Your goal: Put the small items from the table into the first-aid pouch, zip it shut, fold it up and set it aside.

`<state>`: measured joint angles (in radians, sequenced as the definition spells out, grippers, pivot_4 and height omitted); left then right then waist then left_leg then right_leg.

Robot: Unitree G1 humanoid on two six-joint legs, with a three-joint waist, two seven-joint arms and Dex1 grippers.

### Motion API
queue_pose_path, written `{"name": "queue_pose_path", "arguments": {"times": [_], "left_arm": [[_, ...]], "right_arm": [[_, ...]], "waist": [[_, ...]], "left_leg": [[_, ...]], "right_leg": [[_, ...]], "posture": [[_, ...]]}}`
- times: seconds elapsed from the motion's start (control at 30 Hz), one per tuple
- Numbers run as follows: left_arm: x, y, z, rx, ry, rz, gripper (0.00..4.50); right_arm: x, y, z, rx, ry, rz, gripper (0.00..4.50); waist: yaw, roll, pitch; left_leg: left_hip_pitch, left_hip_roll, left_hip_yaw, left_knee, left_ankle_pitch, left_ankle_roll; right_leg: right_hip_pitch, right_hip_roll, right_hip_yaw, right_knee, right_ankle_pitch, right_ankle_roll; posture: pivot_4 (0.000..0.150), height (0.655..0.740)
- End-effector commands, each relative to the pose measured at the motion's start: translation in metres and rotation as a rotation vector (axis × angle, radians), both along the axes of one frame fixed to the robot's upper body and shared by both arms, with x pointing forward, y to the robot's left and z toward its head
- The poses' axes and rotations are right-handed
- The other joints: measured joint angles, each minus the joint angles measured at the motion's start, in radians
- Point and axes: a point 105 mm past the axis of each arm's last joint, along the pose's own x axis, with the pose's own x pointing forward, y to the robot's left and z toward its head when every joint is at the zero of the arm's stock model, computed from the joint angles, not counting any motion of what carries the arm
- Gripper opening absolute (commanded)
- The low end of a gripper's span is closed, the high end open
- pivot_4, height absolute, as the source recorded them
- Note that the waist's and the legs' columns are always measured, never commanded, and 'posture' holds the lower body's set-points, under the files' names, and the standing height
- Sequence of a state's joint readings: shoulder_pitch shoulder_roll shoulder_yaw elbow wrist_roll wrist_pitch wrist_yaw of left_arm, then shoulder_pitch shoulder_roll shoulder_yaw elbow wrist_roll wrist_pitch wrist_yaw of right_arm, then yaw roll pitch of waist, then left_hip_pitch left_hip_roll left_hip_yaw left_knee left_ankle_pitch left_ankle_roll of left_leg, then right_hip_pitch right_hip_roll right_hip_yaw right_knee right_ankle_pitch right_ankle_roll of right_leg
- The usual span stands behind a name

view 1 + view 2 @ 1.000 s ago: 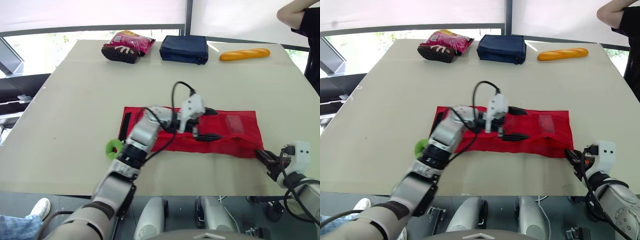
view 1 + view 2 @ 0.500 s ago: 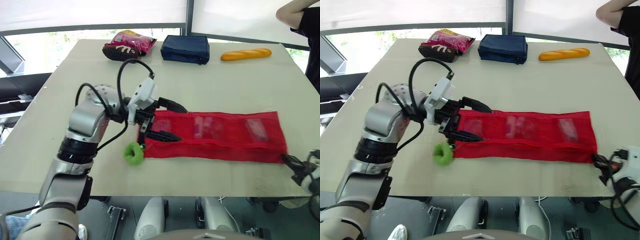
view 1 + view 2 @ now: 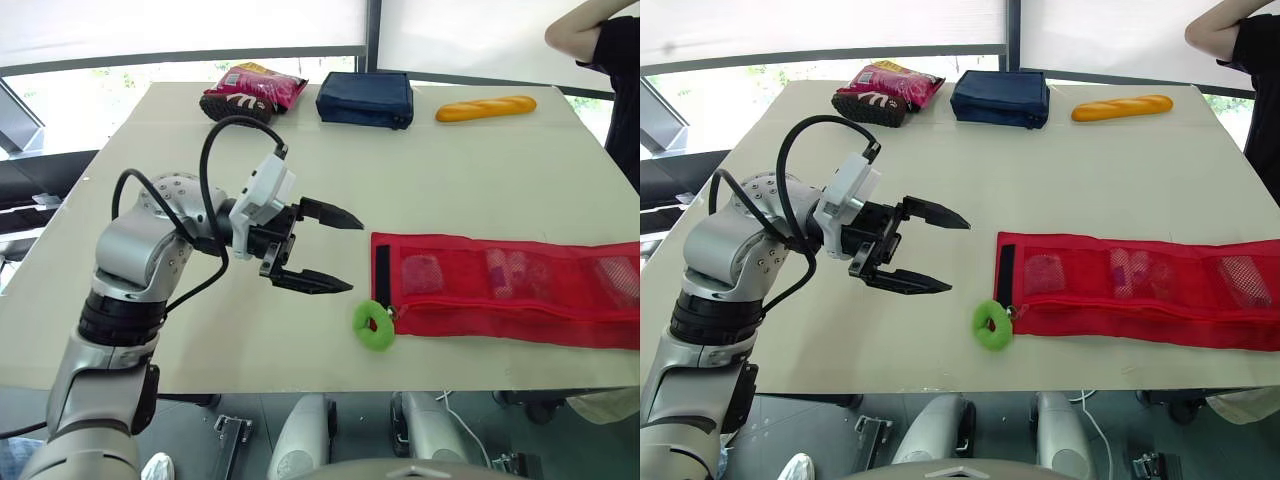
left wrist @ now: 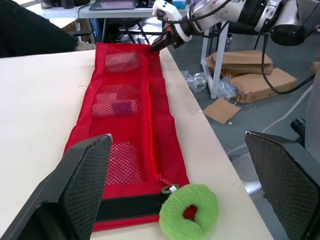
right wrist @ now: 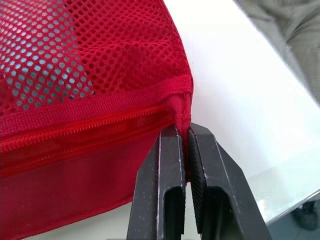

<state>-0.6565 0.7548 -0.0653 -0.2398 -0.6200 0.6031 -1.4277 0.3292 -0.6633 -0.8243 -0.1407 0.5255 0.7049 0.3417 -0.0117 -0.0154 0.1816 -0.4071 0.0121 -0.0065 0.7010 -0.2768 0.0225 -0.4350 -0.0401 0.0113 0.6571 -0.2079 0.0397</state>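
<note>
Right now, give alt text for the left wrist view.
A red mesh pouch lies along the table, a green ring at its near end. The open left tool frames it; the right tool pinches its far corner.

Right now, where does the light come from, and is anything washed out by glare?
Left eye view: daylight enters at the far side, where the blinds glow almost white. Right wrist view: the table beside the red pouch glares white. Right eye view: shadows on the table are faint and soft.
</note>
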Motion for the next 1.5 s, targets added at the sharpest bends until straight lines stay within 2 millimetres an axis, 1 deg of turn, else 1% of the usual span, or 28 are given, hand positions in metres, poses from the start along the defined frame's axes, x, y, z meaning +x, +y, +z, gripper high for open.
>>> {"name": "queue_pose_path", "arguments": {"times": [0.03, 0.07, 0.1, 0.2, 0.23, 0.27, 0.33, 0.43, 0.53, 0.6, 0.63, 0.73, 0.83, 0.9, 0.97, 1.07, 1.17, 1.23, 1.33, 1.5], "left_arm": [[0.006, 0.008, 0.001, 0.0, -0.042, 0.105, 4.5], [0.013, 0.011, -0.005, 0.011, -0.047, 0.171, 4.5], [0.018, 0.012, -0.011, 0.015, -0.046, 0.223, 4.5], [0.028, 0.013, -0.026, 0.017, -0.019, 0.339, 4.5], [0.033, 0.012, -0.034, 0.02, -0.018, 0.384, 4.5], [0.035, 0.012, -0.039, 0.02, -0.013, 0.414, 4.5], [0.042, 0.011, -0.045, -0.006, 0.032, 0.482, 4.5], [0.054, 0.011, -0.056, -0.041, 0.169, 0.601, 4.5], [0.057, 0.008, -0.074, -0.025, 0.318, 0.655, 4.5], [0.054, 0.002, -0.086, 0.002, 0.388, 0.656, 4.5], [0.051, -0.003, -0.092, 0.02, 0.419, 0.644, 4.5], [0.044, -0.013, -0.105, 0.057, 0.483, 0.63, 4.5], [0.04, -0.023, -0.128, 0.132, 0.572, 0.662, 4.5], [0.039, -0.029, -0.139, 0.151, 0.627, 0.687, 4.5], [0.037, -0.037, -0.143, 0.145, 0.676, 0.691, 4.5], [0.035, -0.052, -0.144, 0.116, 0.742, 0.676, 4.5], [0.03, -0.067, -0.138, 0.059, 0.857, 0.621, 4.5], [0.029, -0.072, -0.134, 0.022, 0.935, 0.592, 4.5], [0.033, -0.071, -0.132, -0.031, 1.048, 0.585, 4.5], [0.038, -0.069, -0.126, -0.084, 1.127, 0.573, 4.5]], "right_arm": [[0.005, 0.02, 0.032, -0.094, -0.064, 0.214, 1.07], [0.002, 0.029, 0.038, -0.128, -0.06, 0.296, 1.63], [-0.001, 0.035, 0.044, -0.169, -0.061, 0.364, 2.06], [-0.01, 0.048, 0.053, -0.247, -0.053, 0.485, 3.51], [-0.011, 0.056, 0.06, -0.269, -0.075, 0.548, 4.05], [-0.013, 0.065, 0.065, -0.282, -0.102, 0.606, 4.47], [-0.015, 0.084, 0.072, -0.273, -0.139, 0.71, 4.47], [-0.015, 0.12, 0.081, -0.22, -0.179, 0.874, 4.47], [-0.01, 0.156, 0.096, -0.179, -0.254, 1.022, 4.47], [-0.008, 0.175, 0.103, -0.155, -0.294, 1.094, 4.47], [-0.007, 0.183, 0.106, -0.152, -0.314, 1.123, 4.47], [-0.005, 0.201, 0.112, -0.139, -0.352, 1.185, 4.47], [-0.005, 0.221, 0.116, -0.107, -0.387, 1.254, 4.47], [-0.007, 0.233, 0.118, -0.091, -0.396, 1.287, 4.47], [-0.006, 0.239, 0.12, -0.092, -0.405, 1.302, 4.47], [-0.004, 0.243, 0.123, -0.095, -0.422, 1.303, 4.47], [-0.003, 0.244, 0.125, -0.1, -0.428, 1.301, 4.47], [-0.003, 0.244, 0.124, -0.101, -0.427, 1.3, 4.47], [-0.004, 0.244, 0.123, -0.105, -0.421, 1.3, 4.47], [-0.007, 0.243, 0.12, -0.108, -0.389, 1.309, 4.47]], "waist": [[-0.001, 0.001, 0.0], [0.0, 0.001, 0.0], [0.0, 0.002, 0.0], [0.0, 0.0, 0.001], [0.0, 0.0, 0.001], [0.0, 0.0, 0.001], [0.0, 0.0, 0.001], [0.0, 0.0, 0.001], [-0.001, -0.001, 0.001], [0.0, -0.001, 0.001], [0.0, -0.001, 0.001], [0.001, -0.001, 0.001], [0.005, -0.002, 0.001], [0.009, -0.002, 0.001], [0.012, -0.001, 0.0], [0.022, -0.002, -0.002], [0.03, -0.002, -0.002], [0.029, -0.002, -0.002], [0.029, -0.002, -0.002], [0.026, -0.002, -0.002]], "left_leg": [[0.0, 0.0, 0.001, 0.0, 0.0, 0.0], [0.001, 0.0, 0.001, 0.0, 0.0, 0.0], [0.001, 0.001, 0.001, 0.0, 0.0, 0.0], [0.005, 0.003, 0.001, -0.001, 0.0, 0.0], [0.005, 0.004, 0.001, -0.001, 0.0, 0.0], [0.005, 0.006, 0.001, -0.001, 0.0, 0.0], [0.007, 0.006, 0.001, -0.001, 0.0, 0.0], [0.008, 0.007, 0.0, -0.001, 0.0, 0.0], [0.008, 0.007, 0.0, -0.001, 0.0, 0.0], [0.008, 0.007, 0.0, -0.001, 0.0, 0.0], [0.008, 0.007, 0.0, -0.001, 0.0, 0.0], [0.007, 0.006, 0.0, -0.001, 0.0, 0.0], [0.007, 0.005, 0.0, -0.001, 0.0, 0.0], [0.007, 0.005, 0.0, -0.001, 0.0, 0.0], [0.008, 0.004, 0.0, -0.001, 0.0, 0.0], [0.01, 0.002, 0.0, 0.0, 0.0, 0.0], [0.01, -0.001, -0.002, 0.0, 0.0, 0.0], [0.009, -0.002, -0.003, 0.0, 0.0, 0.0], [0.008, -0.002, -0.004, 0.0, -0.001, 0.001], [0.009, -0.003, -0.004, 0.0, -0.001, 0.001]], "right_leg": [[0.0, 0.002, 0.004, 0.0, 0.0, 0.0], [0.0, 0.003, 0.005, 0.0, 0.0, 0.0], [0.0, 0.004, 0.006, 0.0, 0.0, 0.0], [0.003, 0.005, 0.006, 0.0, -0.001, 0.0], [0.003, 0.006, 0.006, 0.0, 0.0, 0.001], [0.004, 0.006, 0.007, 0.0, 0.0, 0.001], [0.005, 0.006, 0.009, 0.0, 0.0, 0.001], [0.005, 0.007, 0.009, 0.0, 0.0, 0.001], [0.005, 0.008, 0.01, 0.001, 0.0, 0.001], [0.005, 0.008, 0.01, 0.001, 0.0, 0.0], [0.005, 0.008, 0.01, 0.001, 0.0, 0.0], [0.005, 0.008, 0.01, 0.001, 0.0, 0.0], [0.004, 0.008, 0.01, 0.001, 0.0, 0.0], [0.005, 0.007, 0.01, 0.0, 0.0, 0.0], [0.006, 0.007, 0.01, 0.001, 0.0, 0.0], [0.009, 0.007, 0.011, 0.0, 0.0, 0.0], [0.01, 0.007, 0.011, -0.001, -0.001, 0.001], [0.011, 0.006, 0.011, -0.002, -0.002, 0.003], [0.011, 0.005, 0.011, -0.002, -0.002, 0.003], [0.012, 0.005, 0.01, -0.002, -0.003, 0.003]], "posture": [[0.15, 0.7134], [0.15, 0.7134], [0.15, 0.7134], [0.15, 0.7134], [0.15, 0.7134], [0.15, 0.7134], [0.15, 0.7134], [0.15, 0.7134], [0.15, 0.7134], [0.15, 0.7134], [0.15, 0.7134], [0.15, 0.7134], [0.15, 0.7134], [0.15, 0.7134], [0.15, 0.7134], [0.15, 0.7134], [0.15, 0.7134], [0.15, 0.7134], [0.15, 0.7134], [0.15, 0.7134]]}}
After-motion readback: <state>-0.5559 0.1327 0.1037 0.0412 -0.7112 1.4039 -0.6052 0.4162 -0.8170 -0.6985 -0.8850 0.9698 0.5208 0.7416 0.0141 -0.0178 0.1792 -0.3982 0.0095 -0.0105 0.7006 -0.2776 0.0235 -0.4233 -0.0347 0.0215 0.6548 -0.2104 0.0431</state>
